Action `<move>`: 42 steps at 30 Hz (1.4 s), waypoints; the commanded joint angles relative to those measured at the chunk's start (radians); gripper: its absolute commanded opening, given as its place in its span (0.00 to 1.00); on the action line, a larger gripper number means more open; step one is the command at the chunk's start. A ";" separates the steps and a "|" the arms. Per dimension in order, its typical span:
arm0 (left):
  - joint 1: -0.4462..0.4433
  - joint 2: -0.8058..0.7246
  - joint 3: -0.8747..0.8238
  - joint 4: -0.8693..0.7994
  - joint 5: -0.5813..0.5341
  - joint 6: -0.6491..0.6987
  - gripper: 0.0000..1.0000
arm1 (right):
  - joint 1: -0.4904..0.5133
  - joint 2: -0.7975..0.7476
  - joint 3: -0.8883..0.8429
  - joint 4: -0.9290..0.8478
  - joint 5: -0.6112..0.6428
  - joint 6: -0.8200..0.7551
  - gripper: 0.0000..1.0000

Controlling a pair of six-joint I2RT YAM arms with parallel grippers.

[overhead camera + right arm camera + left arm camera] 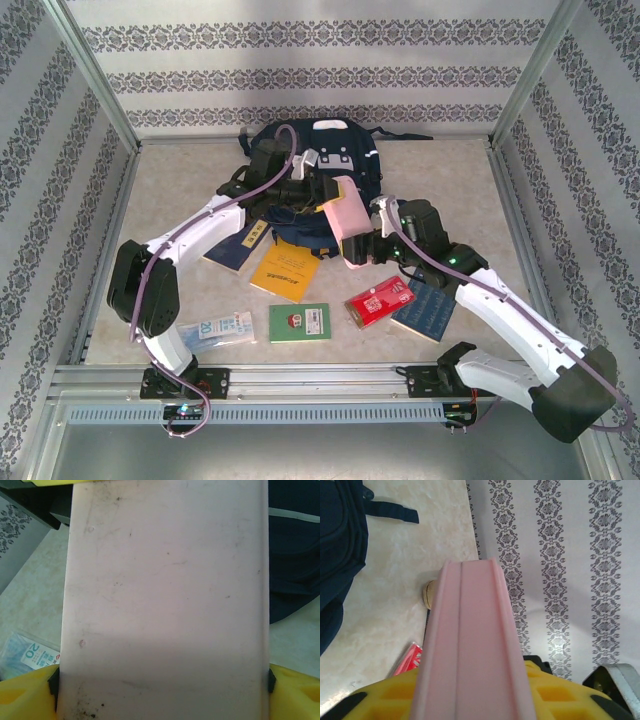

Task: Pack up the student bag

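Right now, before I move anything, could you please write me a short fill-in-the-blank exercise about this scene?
1. The left hand and the right hand both grip one ___ case.
2. In the top view, the red packet lies just to the ___ of the green book.
3. The tissue packet lies on the ___ side of the table.
Missing words: pink; right; left.

Only readable mark: "20" on the blue-white packet [27,655], just left of the pink case [165,595], my right wrist view. Yellow book [285,271] print illegible.
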 commanded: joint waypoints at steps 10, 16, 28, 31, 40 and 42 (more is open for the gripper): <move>0.038 -0.140 -0.135 0.311 -0.169 -0.200 0.25 | -0.053 -0.174 -0.032 0.061 0.190 0.335 0.96; 0.039 -0.197 -0.198 0.427 -0.257 -0.286 0.24 | -0.179 -0.197 -0.185 0.405 -0.092 0.818 0.98; 0.039 -0.221 -0.220 0.522 -0.298 -0.371 0.22 | -0.104 -0.053 -0.287 0.915 -0.104 1.201 0.84; 0.037 -0.217 -0.231 0.534 -0.301 -0.382 0.22 | -0.100 -0.042 -0.290 0.958 -0.079 1.206 0.69; 0.030 -0.202 -0.237 0.543 -0.294 -0.403 0.23 | -0.109 -0.060 -0.288 0.956 -0.040 1.189 0.32; 0.025 -0.194 -0.232 0.535 -0.288 -0.397 0.29 | -0.116 -0.063 -0.283 0.951 -0.043 1.176 0.29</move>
